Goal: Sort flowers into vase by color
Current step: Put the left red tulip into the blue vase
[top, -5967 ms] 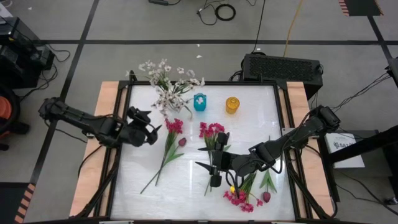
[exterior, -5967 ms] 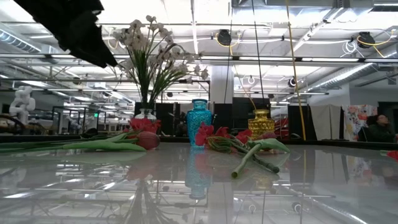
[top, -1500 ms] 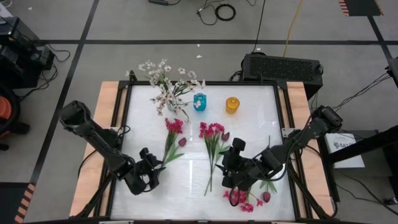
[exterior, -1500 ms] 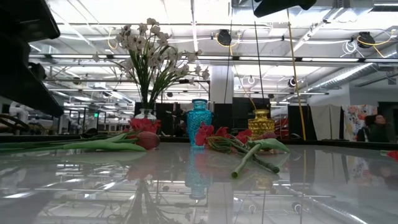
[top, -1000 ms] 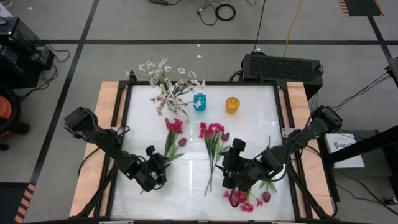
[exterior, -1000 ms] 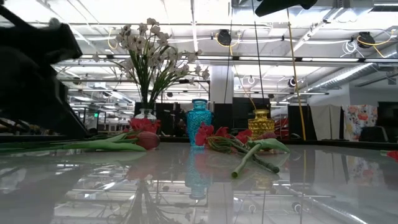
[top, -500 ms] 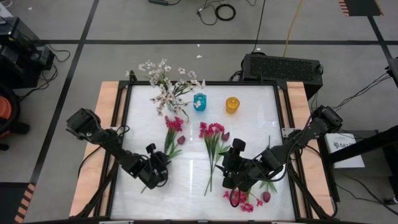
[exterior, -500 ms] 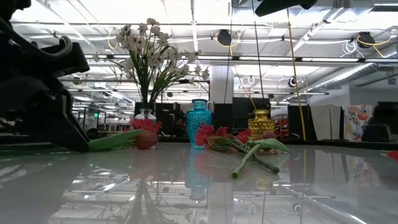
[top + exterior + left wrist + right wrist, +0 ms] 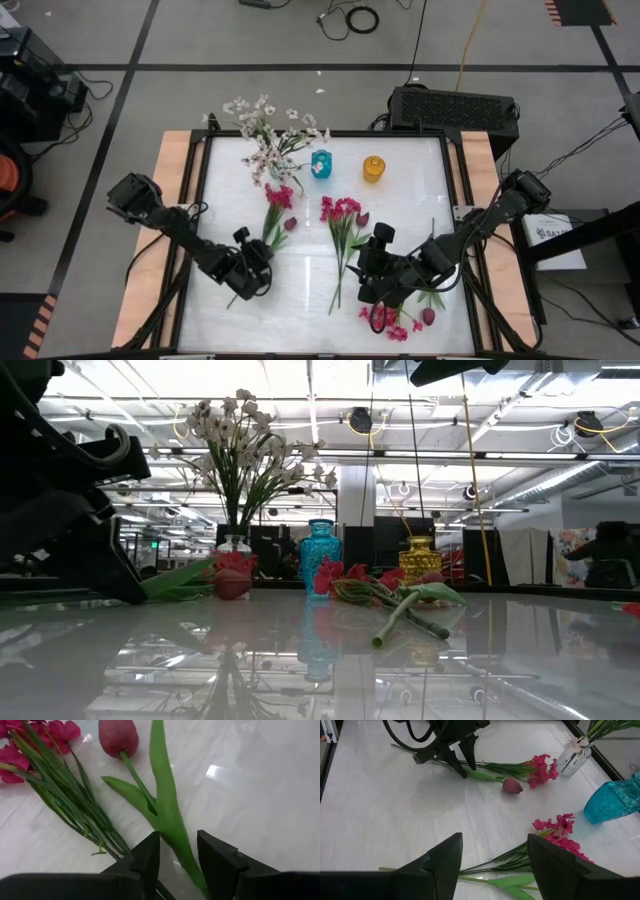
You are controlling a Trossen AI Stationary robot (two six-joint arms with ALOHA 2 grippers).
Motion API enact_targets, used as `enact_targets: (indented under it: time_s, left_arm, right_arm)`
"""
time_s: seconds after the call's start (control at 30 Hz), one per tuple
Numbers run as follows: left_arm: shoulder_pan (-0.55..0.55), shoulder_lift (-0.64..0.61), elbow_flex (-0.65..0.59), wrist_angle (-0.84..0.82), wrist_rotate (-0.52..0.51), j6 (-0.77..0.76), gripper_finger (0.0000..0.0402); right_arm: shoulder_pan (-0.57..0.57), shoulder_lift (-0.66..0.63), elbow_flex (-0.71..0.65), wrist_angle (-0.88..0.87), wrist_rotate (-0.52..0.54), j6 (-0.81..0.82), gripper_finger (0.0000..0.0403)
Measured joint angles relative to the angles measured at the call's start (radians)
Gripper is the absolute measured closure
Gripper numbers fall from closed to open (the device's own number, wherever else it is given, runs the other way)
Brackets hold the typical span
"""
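A maroon tulip [image 9: 290,224] and a magenta sprig [image 9: 279,198] lie side by side on the white table, left of centre. My left gripper [image 9: 258,262] is down at their stems, closing. Its fingers stand on either side of the tulip's green stem [image 9: 175,827]. My right gripper [image 9: 370,290] hovers open above the stems of the middle magenta bunch [image 9: 340,212]. White flowers stand in a clear vase [image 9: 265,140] at the far edge. A teal vase [image 9: 321,164] and a yellow vase [image 9: 373,168] stand beside it with nothing in them. My left gripper comes from above, slanting toward the far edge, with its fingers [image 9: 150,852] across the tulip's stem just below the leaf fork [image 9: 170,822]. The stem fills only part of the gap. I cannot tell whether the fingers touch it. The tulip's head [image 9: 118,737] rests on the table.
More magenta blossoms [image 9: 385,318] and a second maroon tulip [image 9: 428,316] lie near the front right, under my right arm. Wooden rails [image 9: 170,200] border the table on both sides. Bare tabletop shows at the near left and the far right.
My left gripper has moved a little toward the near edge and the right, along the left bunch, and come down over the tulip's stem. The stem has shifted with it. In the low view, the leaf now slants up from the gripper.
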Motion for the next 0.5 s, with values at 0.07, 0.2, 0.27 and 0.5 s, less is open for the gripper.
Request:
enact_targets:
  time_s: [0.07, 0.2, 0.27, 0.5]
  left_arm:
    - [0.001, 0.001, -0.001, 0.001, -0.018, 0.0, 0.0279]
    - [0.004, 0.002, -0.003, -0.007, -0.036, 0.0, 0.0334]
    - [0.008, 0.002, -0.003, -0.005, -0.037, 0.0, 0.037]
    - [0.008, -0.003, 0.024, -0.006, -0.038, 0.001, 0.0376]
  right_arm:
    - [0.0, 0.0, 0.0, 0.0, 0.0, 0.0, 0.0188]
    - [0.002, 0.0, 0.0, 0.0, 0.0, 0.0, 0.0188]
    - [0.002, 0.0, 0.0, 0.0, 0.0, 0.0, 0.0188]
    - [0.006, 0.0, 0.0, 0.001, 0.0, 0.004, 0.0188]
